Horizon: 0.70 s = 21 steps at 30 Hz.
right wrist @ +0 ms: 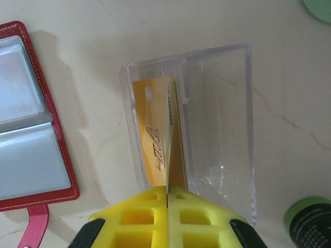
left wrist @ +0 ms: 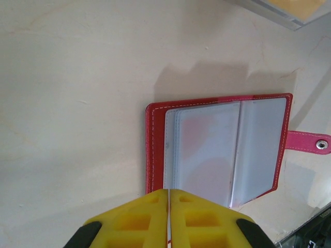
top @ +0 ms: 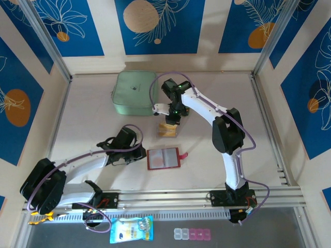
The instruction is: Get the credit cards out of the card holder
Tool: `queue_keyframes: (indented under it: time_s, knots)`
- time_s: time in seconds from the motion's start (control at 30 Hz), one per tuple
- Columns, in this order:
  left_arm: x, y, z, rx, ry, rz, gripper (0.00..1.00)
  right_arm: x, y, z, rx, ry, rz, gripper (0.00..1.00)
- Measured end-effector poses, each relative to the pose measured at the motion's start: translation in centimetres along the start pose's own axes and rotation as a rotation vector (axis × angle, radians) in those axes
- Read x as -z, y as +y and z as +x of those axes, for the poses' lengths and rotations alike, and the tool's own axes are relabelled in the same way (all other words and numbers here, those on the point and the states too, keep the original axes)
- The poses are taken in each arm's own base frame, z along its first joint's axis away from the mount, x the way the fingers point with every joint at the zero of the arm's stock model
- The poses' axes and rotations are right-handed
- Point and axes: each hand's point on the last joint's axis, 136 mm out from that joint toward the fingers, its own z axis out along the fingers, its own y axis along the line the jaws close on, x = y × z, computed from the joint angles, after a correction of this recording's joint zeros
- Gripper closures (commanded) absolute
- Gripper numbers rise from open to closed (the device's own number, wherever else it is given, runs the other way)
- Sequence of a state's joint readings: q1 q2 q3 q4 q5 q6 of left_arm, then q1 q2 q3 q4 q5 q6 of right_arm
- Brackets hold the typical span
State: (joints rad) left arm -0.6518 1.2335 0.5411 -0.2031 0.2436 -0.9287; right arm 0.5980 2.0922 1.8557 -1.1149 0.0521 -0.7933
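The red card holder [top: 163,158] lies open on the table, its pale clear pockets [left wrist: 222,150] facing up and its strap tab [left wrist: 307,142] at the right. My left gripper [left wrist: 169,192] is shut at the holder's near left edge, and red shows in the seam between its yellow fingers. My right gripper [right wrist: 168,190] is shut on an orange credit card [right wrist: 176,150] held edge-on inside a clear plastic box [right wrist: 217,119]. This card [right wrist: 152,134], with lettering, leans on that box's left wall. In the top view the right gripper [top: 170,121] hangs over the box [top: 168,130].
A mint-green square case [top: 135,93] sits at the back left, close to the right arm's wrist. A dark green round object [right wrist: 307,222] stands right of the clear box. A blue packet [top: 132,230] and a pill strip [top: 192,234] lie in front of the arm rail.
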Motion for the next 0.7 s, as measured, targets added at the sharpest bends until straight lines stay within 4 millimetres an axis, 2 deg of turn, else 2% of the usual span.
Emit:
queue_keyframes:
  time_s: [0.4, 0.7]
  knots:
    - [-0.3, 0.4, 0.0, 0.0, 0.017, -0.006, 0.91, -1.9, 0.2, 0.6, -0.007, 0.028, -0.039, 0.86]
    - [-0.4, 0.5, 0.1, 0.003, 0.026, -0.004, 0.91, -2.0, 0.2, 0.7, -0.009, 0.035, -0.041, 0.85]
